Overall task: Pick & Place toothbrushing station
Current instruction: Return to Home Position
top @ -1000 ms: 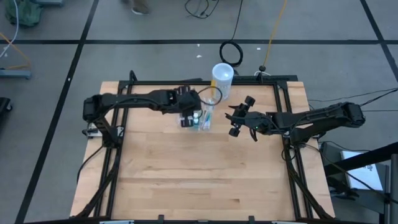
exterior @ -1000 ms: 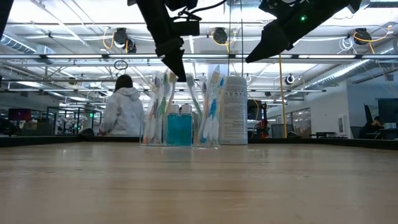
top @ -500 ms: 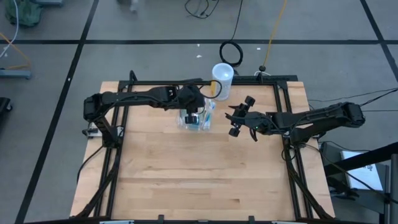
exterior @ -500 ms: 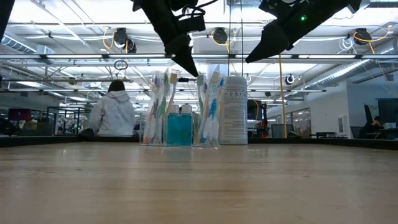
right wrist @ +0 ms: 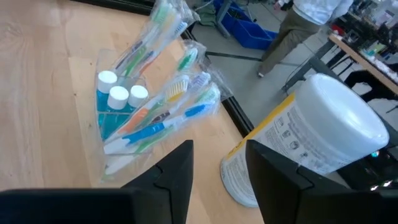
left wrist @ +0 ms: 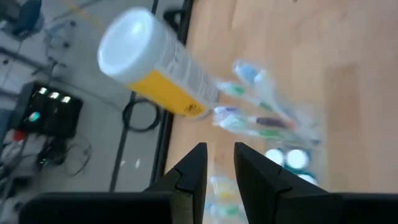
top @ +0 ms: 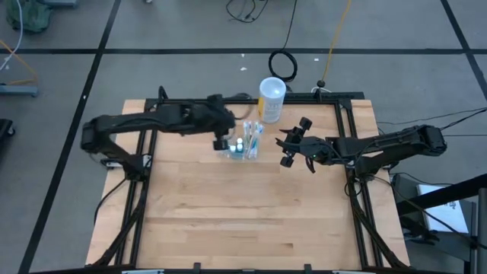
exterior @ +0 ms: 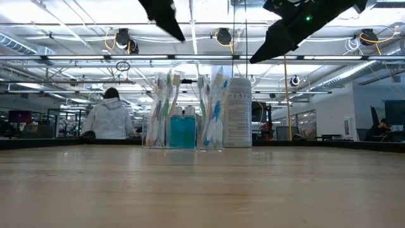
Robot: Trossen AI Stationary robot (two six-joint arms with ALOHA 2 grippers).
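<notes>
Holder [right wrist: 107, 163] stands filled with toothbrushes [top: 253, 137] on the far counter [top: 228, 213], so left hand [top: 222, 141], raised just left of it, and right hand [top: 284, 147], to its right, hang parted and empty.

A small clear plastic cup-like holder [top: 245, 144] stands on the pale wooden tabletop [top: 243, 221], in the upper middle of the high view, closer to the far edge than the near one. Slim toothbrushes [right wrist: 165, 115] stand bundled inside it, and small teal tubes [right wrist: 111, 112] sit among them. A tall white cylindrical canister with a yellowish label [top: 272, 97] stands just behind and right of the holder, by the tabletop's far edge. The left pincer [top: 221, 141] hangs just left of the holder. The right pincer [top: 287, 146] hangs to its right, apart from it. In the low view both are higher than the toothbrush tips.
</notes>
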